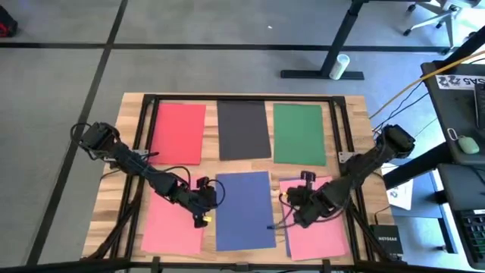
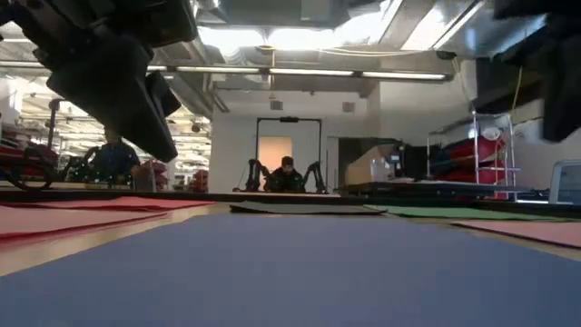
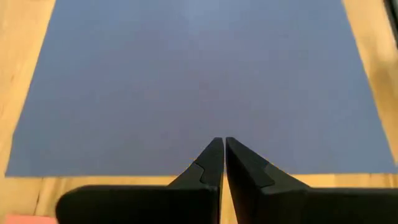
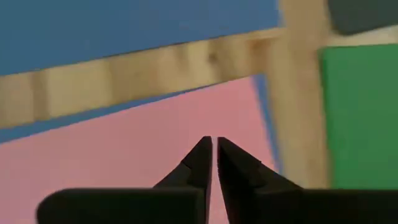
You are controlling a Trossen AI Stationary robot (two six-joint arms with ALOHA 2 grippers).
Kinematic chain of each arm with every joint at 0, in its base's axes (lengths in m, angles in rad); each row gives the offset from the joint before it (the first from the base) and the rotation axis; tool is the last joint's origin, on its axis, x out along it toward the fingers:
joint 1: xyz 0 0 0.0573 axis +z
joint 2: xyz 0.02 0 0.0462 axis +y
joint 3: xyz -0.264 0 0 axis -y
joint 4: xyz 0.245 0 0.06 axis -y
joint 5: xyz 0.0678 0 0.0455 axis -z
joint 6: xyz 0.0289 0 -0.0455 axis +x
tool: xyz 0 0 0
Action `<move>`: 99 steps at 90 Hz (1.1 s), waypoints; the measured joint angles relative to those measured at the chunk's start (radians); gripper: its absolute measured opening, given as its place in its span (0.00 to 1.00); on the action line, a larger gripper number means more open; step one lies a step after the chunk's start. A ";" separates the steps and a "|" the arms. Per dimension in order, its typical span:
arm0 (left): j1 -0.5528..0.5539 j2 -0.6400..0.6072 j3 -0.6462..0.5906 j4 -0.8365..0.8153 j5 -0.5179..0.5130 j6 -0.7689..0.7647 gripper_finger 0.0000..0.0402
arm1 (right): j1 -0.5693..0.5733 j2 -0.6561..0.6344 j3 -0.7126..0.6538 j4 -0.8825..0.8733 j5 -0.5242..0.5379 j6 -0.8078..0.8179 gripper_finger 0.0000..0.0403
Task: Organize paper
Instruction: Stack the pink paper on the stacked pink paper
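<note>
Six sheets of paper lie flat on the wooden table. Red [image 1: 178,133], black [image 1: 244,129] and green [image 1: 299,134] form the far row. Pink [image 1: 173,224], blue [image 1: 244,211] and another pink [image 1: 317,227] form the near row. The right pink sheet [image 4: 143,155] lies on a second blue sheet [image 4: 93,115], of which only the edges show. My left gripper [image 1: 211,199] is shut over the blue sheet's [image 3: 199,81] left edge. My right gripper [image 1: 292,203] is shut over the right pink sheet near its left edge. In the low view both arms hang above the surface.
A black frame [image 1: 242,98] runs along the table's far edge and down both sides. Cables trail along both arms. A desk with a mouse [image 1: 468,144] stands beyond the right edge. A person [image 2: 287,173] sits far behind the table.
</note>
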 joint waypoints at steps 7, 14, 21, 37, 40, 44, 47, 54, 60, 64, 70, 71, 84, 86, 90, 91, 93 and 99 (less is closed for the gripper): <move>0.000 0.000 0.000 -0.002 0.000 0.000 0.00 | -0.072 0.000 -0.037 0.016 -0.042 -0.055 0.11; 0.000 0.000 0.000 -0.007 0.000 0.002 0.00 | -0.145 0.000 -0.086 0.091 -0.126 -0.145 0.16; 0.000 0.000 0.000 -0.012 0.000 0.012 0.00 | -0.214 0.000 -0.134 0.181 -0.230 -0.237 0.22; 0.000 0.000 0.000 -0.012 0.000 0.019 0.00 | -0.336 0.000 -0.183 0.254 -0.330 -0.353 0.32; 0.000 0.000 0.000 -0.012 0.000 0.021 0.00 | -0.353 0.000 -0.185 0.257 -0.344 -0.367 0.33; 0.000 0.000 0.000 -0.013 0.000 0.021 0.00 | -0.371 0.000 -0.185 0.260 -0.356 -0.383 0.35; 0.000 0.000 0.000 -0.016 0.000 0.021 0.00 | -0.383 0.000 -0.186 0.258 -0.364 -0.398 0.36; 0.000 0.000 0.000 -0.028 0.000 0.021 0.00 | -0.404 0.000 -0.186 0.263 -0.396 -0.427 0.38; 0.000 0.000 0.000 -0.039 0.000 0.020 0.00 | -0.418 0.000 -0.186 0.267 -0.419 -0.448 0.39; 0.000 0.000 0.000 -0.042 0.000 0.017 0.00 | -0.426 0.000 -0.186 0.270 -0.432 -0.457 0.39; 0.000 0.000 0.000 -0.043 0.000 0.016 0.00 | -0.437 0.000 -0.186 0.268 -0.437 -0.471 0.39; 0.000 0.000 0.000 -0.043 0.000 0.016 0.00 | -0.438 0.000 -0.186 0.269 -0.437 -0.475 0.39; 0.000 0.000 0.000 -0.043 0.000 0.020 0.00 | -0.457 0.000 -0.186 0.271 -0.439 -0.503 0.39; 0.000 0.000 0.000 -0.043 0.000 0.020 0.00 | -0.458 0.000 -0.186 0.271 -0.439 -0.504 0.39; 0.000 0.000 0.000 -0.043 0.000 0.020 0.00 | -0.464 0.000 -0.186 0.271 -0.442 -0.506 0.39; 0.000 0.000 0.000 -0.043 0.000 0.020 0.00 | -0.464 0.000 -0.186 0.271 -0.443 -0.507 0.39; 0.000 0.000 0.000 -0.043 0.001 0.020 0.00 | -0.464 0.000 -0.186 0.271 -0.446 -0.508 0.39; 0.000 0.000 0.000 -0.043 0.003 0.020 0.00 | -0.469 0.001 -0.186 0.272 -0.448 -0.511 0.39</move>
